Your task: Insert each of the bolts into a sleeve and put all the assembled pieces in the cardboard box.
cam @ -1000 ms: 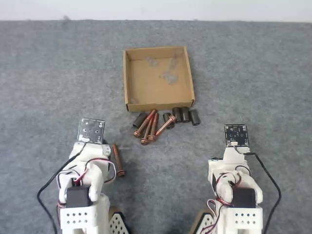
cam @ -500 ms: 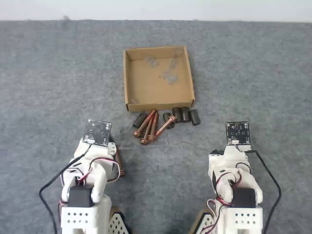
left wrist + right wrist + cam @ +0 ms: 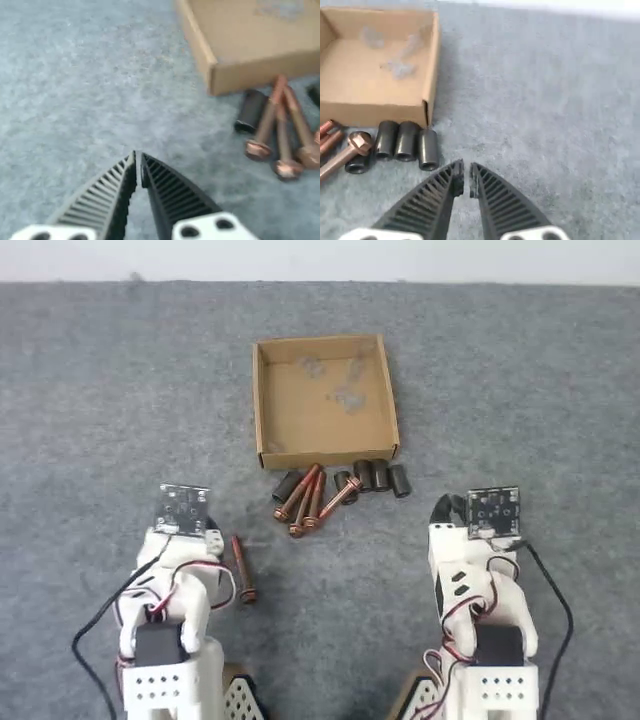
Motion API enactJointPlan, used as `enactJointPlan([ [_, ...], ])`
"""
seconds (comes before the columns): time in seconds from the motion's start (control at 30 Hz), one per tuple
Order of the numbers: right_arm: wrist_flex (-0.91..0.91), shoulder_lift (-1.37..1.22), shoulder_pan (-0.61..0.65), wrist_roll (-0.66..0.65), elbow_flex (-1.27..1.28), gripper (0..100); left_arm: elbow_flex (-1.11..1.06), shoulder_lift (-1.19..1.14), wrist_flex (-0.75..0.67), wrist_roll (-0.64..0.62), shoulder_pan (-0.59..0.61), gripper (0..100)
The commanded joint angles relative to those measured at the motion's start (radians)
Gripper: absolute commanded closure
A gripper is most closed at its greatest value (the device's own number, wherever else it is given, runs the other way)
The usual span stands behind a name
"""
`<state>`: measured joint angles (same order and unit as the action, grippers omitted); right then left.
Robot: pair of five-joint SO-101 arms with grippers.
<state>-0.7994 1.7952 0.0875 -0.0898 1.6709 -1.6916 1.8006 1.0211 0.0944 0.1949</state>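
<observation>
The open cardboard box (image 3: 325, 400) lies at the middle back with nothing in it. Just in front of it lie three copper bolts (image 3: 305, 498) side by side, with a fourth bolt (image 3: 342, 490) resting across a sleeve. Several black sleeves (image 3: 380, 477) lie in a row, and one more sleeve (image 3: 288, 485) lies left of the bolts. A single bolt (image 3: 241, 567) lies apart beside the left arm (image 3: 183, 540). My left gripper (image 3: 138, 162) is shut on nothing, above bare carpet short of the bolts (image 3: 272, 135). My right gripper (image 3: 466, 172) is shut and hangs just short of the sleeves (image 3: 405, 140).
Grey carpet covers the whole table. The right arm (image 3: 480, 560) stands at the front right, with wide free carpet on both sides of the box. The box's front wall (image 3: 375, 112) stands right behind the sleeves.
The left arm swung a little right, then back left, uncovering the lone bolt beside it. The right arm's wrist turned slightly, and a black finger now shows at its left.
</observation>
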Motion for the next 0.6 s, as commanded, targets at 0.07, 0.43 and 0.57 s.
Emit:
enactJointPlan([
  [0.07, -0.036, 0.001, 0.013, -0.068, -0.012, 99.2, 0.028, 0.020, -0.005, -0.031, 0.020, 99],
  [0.43, -0.231, -0.001, 0.019, -0.043, -0.160, 99.2, 0.079, -0.005, 0.049, -0.037, 0.072, 99],
  [0.57, -0.234, -0.002, 0.019, -0.044, -0.160, 99.2, 0.117, -0.150, -0.009, -0.037, 0.072, 99],
])
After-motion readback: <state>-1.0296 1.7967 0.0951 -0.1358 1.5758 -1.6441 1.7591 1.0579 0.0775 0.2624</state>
